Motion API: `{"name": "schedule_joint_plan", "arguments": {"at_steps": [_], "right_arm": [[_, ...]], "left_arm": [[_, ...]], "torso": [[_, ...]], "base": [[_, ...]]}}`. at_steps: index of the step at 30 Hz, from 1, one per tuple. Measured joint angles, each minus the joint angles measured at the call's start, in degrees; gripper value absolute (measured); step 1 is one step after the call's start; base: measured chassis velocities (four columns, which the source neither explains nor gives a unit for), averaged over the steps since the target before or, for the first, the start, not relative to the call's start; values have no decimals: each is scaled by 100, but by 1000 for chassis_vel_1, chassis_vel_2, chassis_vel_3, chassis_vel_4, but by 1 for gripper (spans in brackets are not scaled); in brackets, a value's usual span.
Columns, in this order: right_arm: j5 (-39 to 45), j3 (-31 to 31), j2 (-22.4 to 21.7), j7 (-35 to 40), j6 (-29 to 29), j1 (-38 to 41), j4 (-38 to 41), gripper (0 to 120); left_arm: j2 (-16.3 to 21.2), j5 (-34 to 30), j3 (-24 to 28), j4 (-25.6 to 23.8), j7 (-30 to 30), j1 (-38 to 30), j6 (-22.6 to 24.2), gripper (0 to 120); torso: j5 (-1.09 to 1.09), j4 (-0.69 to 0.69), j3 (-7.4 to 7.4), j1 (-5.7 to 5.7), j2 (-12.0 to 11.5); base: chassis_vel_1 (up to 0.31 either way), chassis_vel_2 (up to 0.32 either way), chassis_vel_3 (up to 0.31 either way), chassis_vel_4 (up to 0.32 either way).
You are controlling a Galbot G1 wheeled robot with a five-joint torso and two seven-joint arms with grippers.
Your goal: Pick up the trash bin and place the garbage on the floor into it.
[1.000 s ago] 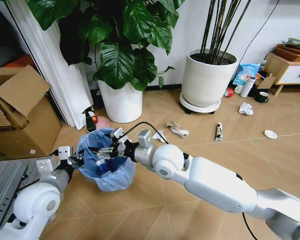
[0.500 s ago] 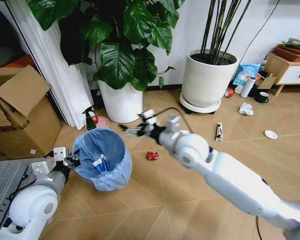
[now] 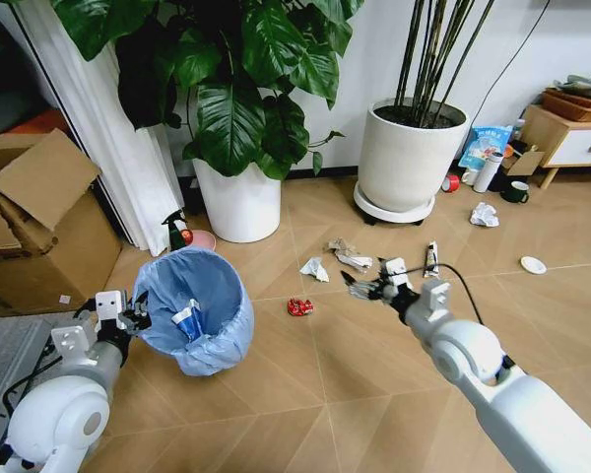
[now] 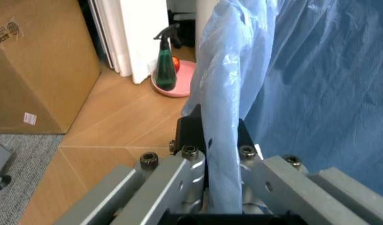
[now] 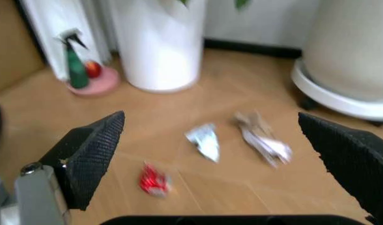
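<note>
Bright even daylight, soft shadows; right wrist view motion-blurred.

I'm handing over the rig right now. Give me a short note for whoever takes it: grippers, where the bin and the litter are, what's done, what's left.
Left gripper: shut on the trash bin's blue bag rim, holding the bin at the robot's left.
Right gripper: open and empty, above the floor near the litter.
Done: a blue-white crushed cup lies inside the bin.
Left on the floor: crushed red can, small paper wad, crumpled wrapper, tube, white disc, paper wad near the far pot.
</note>
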Motion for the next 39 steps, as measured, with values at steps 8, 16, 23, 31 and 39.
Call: {"name": "schedule_joint_plan", "arguments": {"at_steps": [8,16,23,31,39], "right_arm": [[-225,414,88,-183,162,-601,-23,100],[-268,405,110,-216,191,-630,-23,100],[-309,271,139,-267,219,-618,-85,100],[-320,208,137,-311,266,-583,-170,100],[-411,-155,23,-766,390,-539,-524,100]], "left_arm": [[-61,99,45,-48,1,59,-14,0],[-72,136,79,-46,9,61,-29,0],[-79,140,57,-26,9,69,-47,0],[-79,136,59,20,9,43,-54,0],[-101,130,76,79,9,17,-57,0]], "torso": [[3,1,0,0,0],[-2,0,2,1,0],[3,1,2,1,0],[-2,0,1,2,-1],[2,0,3,3,-1]], "base": [[-57,48,73,-80],[-200,181,193,-188],[-191,203,206,-203],[-167,182,181,-178],[-141,148,120,-134]]}}
